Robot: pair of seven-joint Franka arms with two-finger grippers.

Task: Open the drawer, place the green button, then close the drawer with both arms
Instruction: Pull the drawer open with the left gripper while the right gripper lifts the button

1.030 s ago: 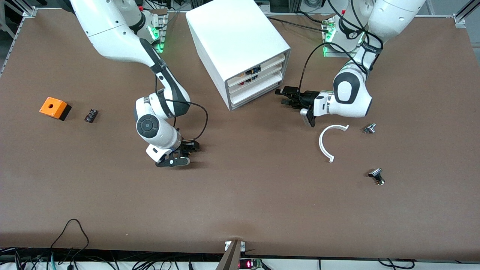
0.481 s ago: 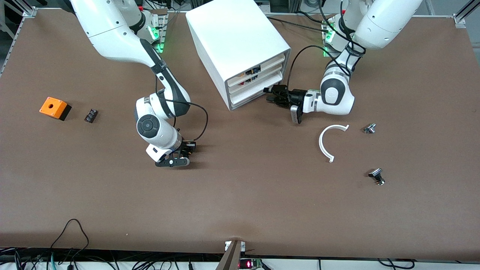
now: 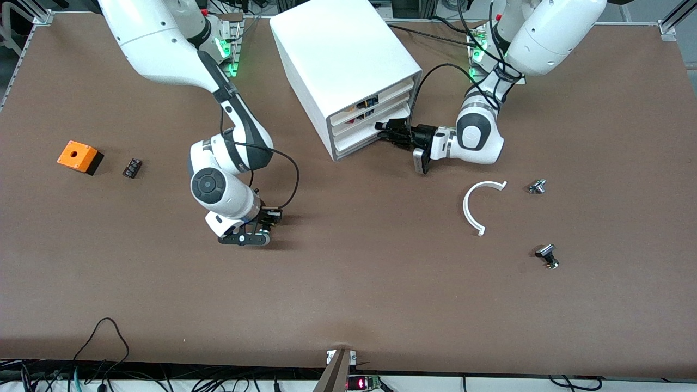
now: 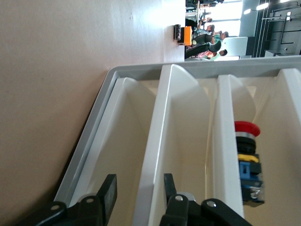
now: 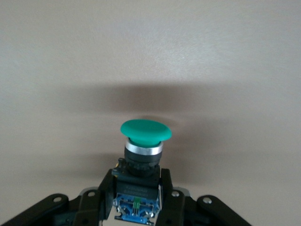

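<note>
Two claws busy: right claw (image 5: pixel 138 207) clamped the light, rigid button (image 5: pixel 143 155) by its body; left claw (image 4: pixel 136 197) spread at the drawer (image 4: pixel 155 141) front.

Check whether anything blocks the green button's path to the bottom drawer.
The drawer itself does: it sits shut in the cabinet, with the left gripper open at its front. The right gripper holds the button over bare table; nothing lies between.
</note>
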